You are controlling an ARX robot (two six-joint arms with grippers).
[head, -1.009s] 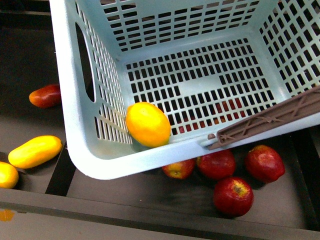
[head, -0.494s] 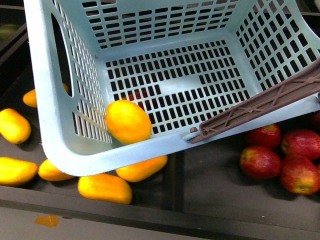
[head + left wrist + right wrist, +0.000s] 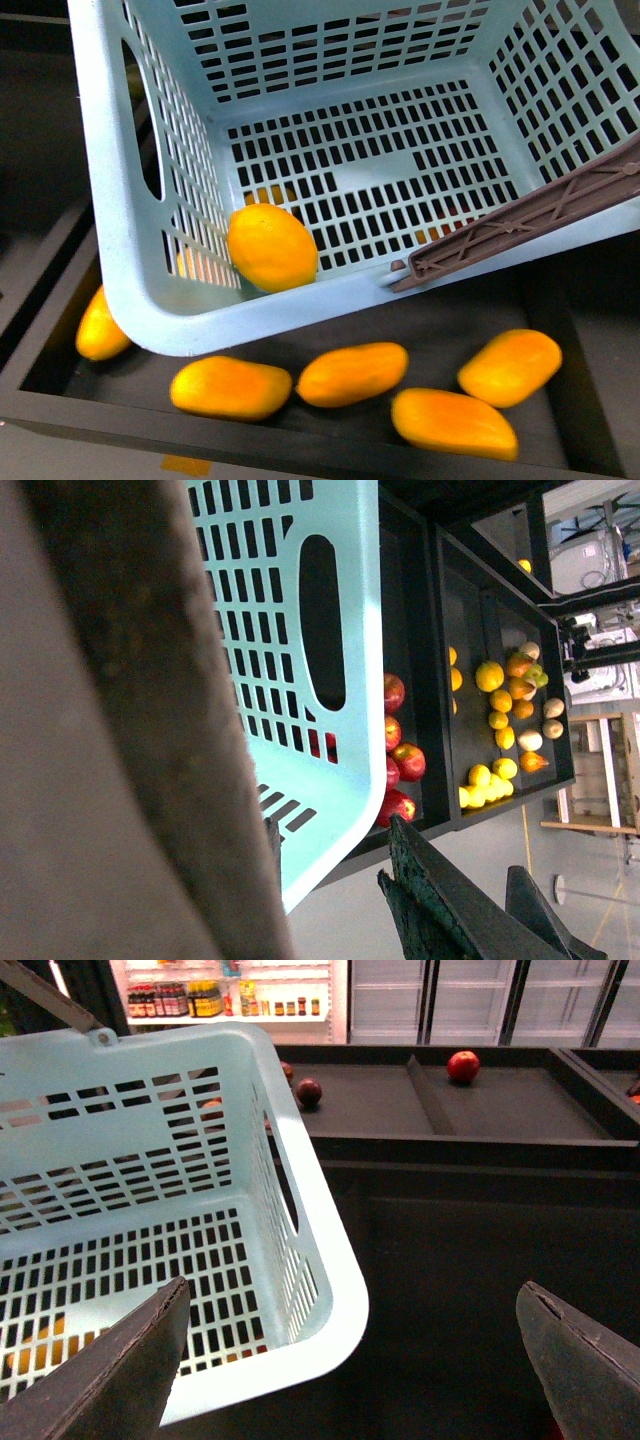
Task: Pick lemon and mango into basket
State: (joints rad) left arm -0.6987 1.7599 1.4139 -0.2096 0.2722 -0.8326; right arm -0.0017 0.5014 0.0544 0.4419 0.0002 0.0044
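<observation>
The pale turquoise basket (image 3: 120,230) hangs tilted over a dark fruit bin. The plump yellow-orange lemon (image 3: 272,247) rests inside it, in the near left corner of the slotted floor. Several long orange-yellow mangoes lie in the bin under the basket, the nearest mango (image 3: 352,373) just below its front rim. In the left wrist view my left gripper (image 3: 330,852) is shut on the basket (image 3: 345,630) at its rim. My right gripper (image 3: 350,1360) is open and empty, above a basket (image 3: 310,1210) corner and the dark bin beside it. Neither gripper shows in the front view.
The basket's brown handle (image 3: 530,215) lies across its right rim. Red apples (image 3: 400,760) and a bin of small yellow and orange fruit (image 3: 495,750) appear in the left wrist view. A red apple (image 3: 462,1065) sits in a far bin, with shop fridges behind.
The basket has travelled sideways along the bins: red apples lay beneath it a second ago, mangoes lie there now. The lemon has kept to its corner.
</observation>
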